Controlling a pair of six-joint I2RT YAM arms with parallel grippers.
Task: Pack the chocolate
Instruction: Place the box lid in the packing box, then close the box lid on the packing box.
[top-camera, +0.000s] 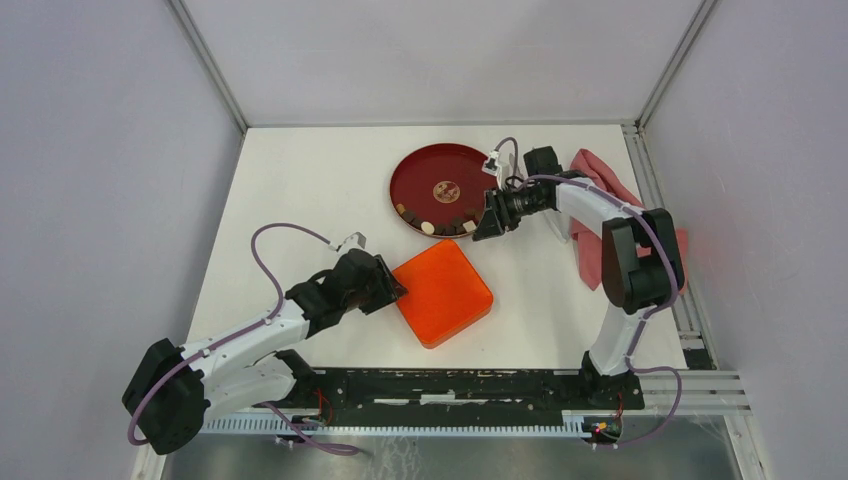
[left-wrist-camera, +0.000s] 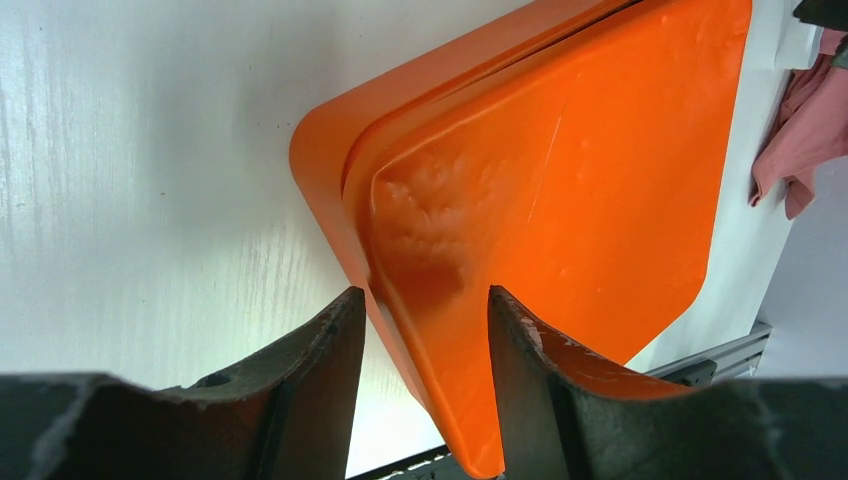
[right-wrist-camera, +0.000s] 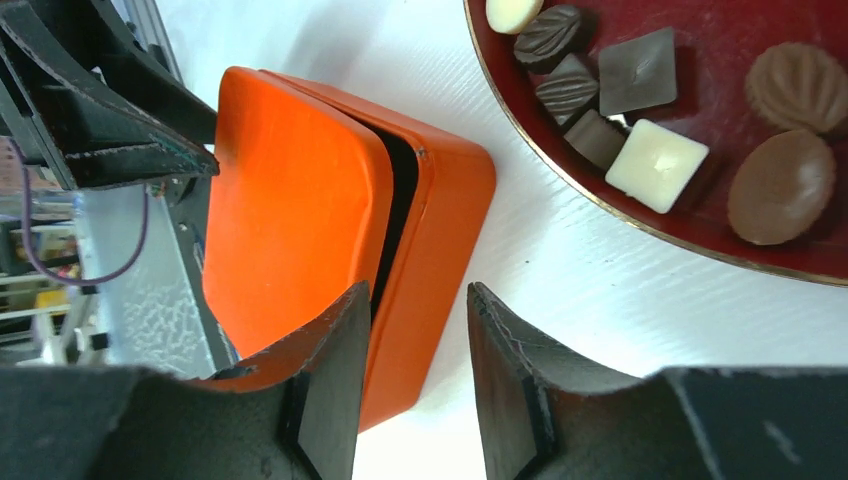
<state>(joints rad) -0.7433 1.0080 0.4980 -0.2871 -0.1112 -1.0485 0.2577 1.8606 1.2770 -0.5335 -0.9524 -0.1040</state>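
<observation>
clamping orange box (top-camera: 442, 292) corner: left tool (left-wrist-camera: 422, 296) | right tool (right-wrist-camera: 417, 292): apart, beside red plate (top-camera: 425, 175)

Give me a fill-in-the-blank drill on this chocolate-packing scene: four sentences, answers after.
1. The chocolates lie on the ___ plate.
2. A corner of the ___ box sits between the fingers of the left gripper.
3. The right gripper has its jaws apart and holds ___.
4. A ___ cloth lies beside the right arm.

Missing words: red; orange; nothing; pink.
</observation>
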